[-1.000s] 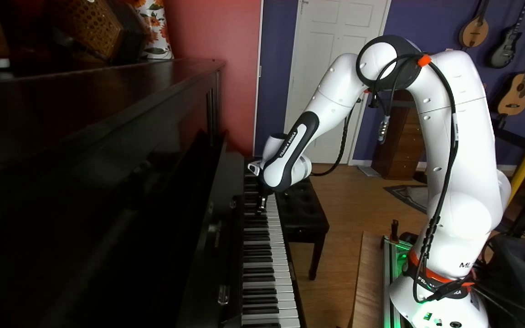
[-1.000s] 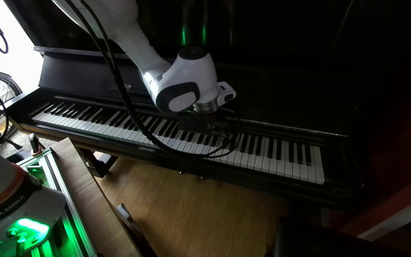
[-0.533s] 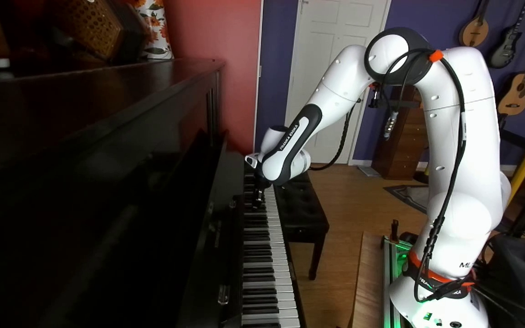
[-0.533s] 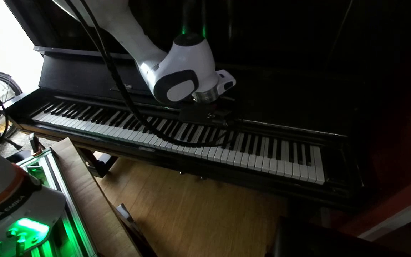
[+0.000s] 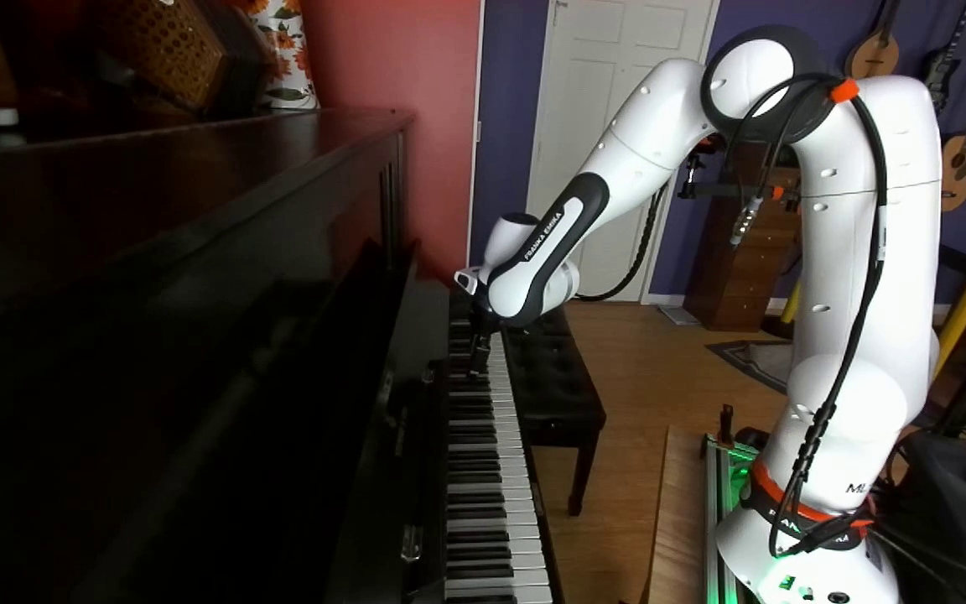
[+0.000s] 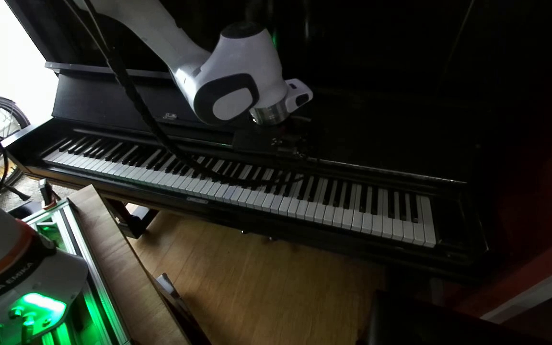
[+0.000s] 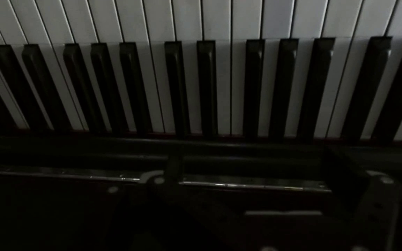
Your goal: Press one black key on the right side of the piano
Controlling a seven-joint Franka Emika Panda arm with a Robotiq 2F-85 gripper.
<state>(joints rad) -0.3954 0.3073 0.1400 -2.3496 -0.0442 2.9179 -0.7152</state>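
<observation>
The dark upright piano [image 5: 282,352] shows in both exterior views, with its long row of white and black keys. Over the right part of the keyboard, near the back edge of the keys, hangs my gripper [image 6: 297,148]. In the wrist view the gripper [image 7: 257,170] is spread wide, one of its dark fingers [image 7: 175,167] on each side, with nothing held between them. Behind the fingers run the piano's hinge and fallboard edge. Several black keys [image 7: 206,87] lie in that view, apart from the fingertips. On the right end of the keyboard are more black keys [image 6: 403,208].
A low black bench [image 5: 554,377] stands beside the keyboard. The robot's base sits by a wooden board [image 6: 122,263]. A thick cable [image 6: 146,115] hangs from the arm over the keys. An accordion-like instrument [image 5: 164,50] rests on the piano top.
The arm has lifted away from the keys, its elbow rising and drawing back toward the base. The gripper has gone up, and its jaws have spread open.
</observation>
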